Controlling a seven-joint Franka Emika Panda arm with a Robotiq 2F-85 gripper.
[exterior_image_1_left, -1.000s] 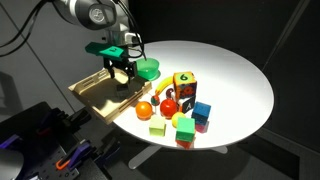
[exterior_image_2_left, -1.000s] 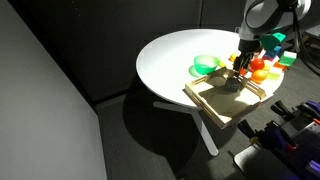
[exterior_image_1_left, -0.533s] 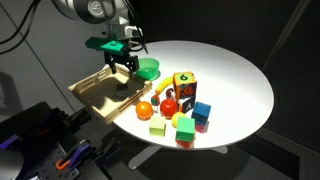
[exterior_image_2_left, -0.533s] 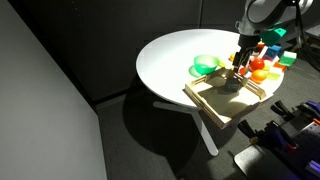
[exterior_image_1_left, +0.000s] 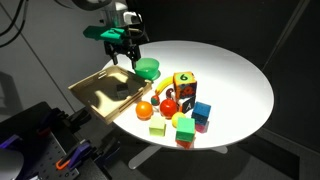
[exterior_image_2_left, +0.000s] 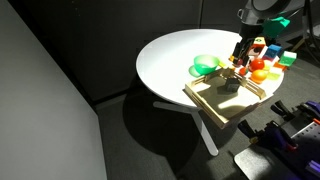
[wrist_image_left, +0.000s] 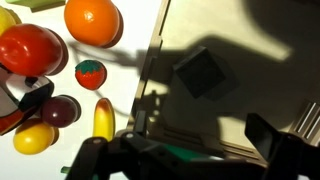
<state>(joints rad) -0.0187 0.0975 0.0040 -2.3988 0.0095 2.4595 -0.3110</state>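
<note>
The gripper (wrist_image_left: 185, 150) hangs empty with its jaws spread wide. In the wrist view one finger stands at each side of the lower edge. Straight below it lies a dark block (wrist_image_left: 203, 72) on the floor of a wooden tray (wrist_image_left: 265, 60), well apart from the fingers. The block touches none of the tray's walls, and the gripper's shadow falls across the wood around it.

In an exterior view the gripper (exterior_image_1_left: 126, 58) is high over the tray's far end. The tray (exterior_image_1_left: 92, 97) sits at the rim of a round white bench (exterior_image_1_left: 235, 70), partly overhanging it.

Just beyond the tray's wall, the wrist view shows toy food on the bench: a banana (wrist_image_left: 104, 118), a plum (wrist_image_left: 62, 110), a lemon (wrist_image_left: 33, 137), a strawberry, a tomato (wrist_image_left: 30, 48) and an orange (wrist_image_left: 92, 20).

A green bowl (exterior_image_1_left: 148, 69) rests just beside the tray's far corner. Farther along the bench stand a yellow cube marked 6 (exterior_image_1_left: 184, 82) and a blue cube (exterior_image_1_left: 202, 110).
</note>
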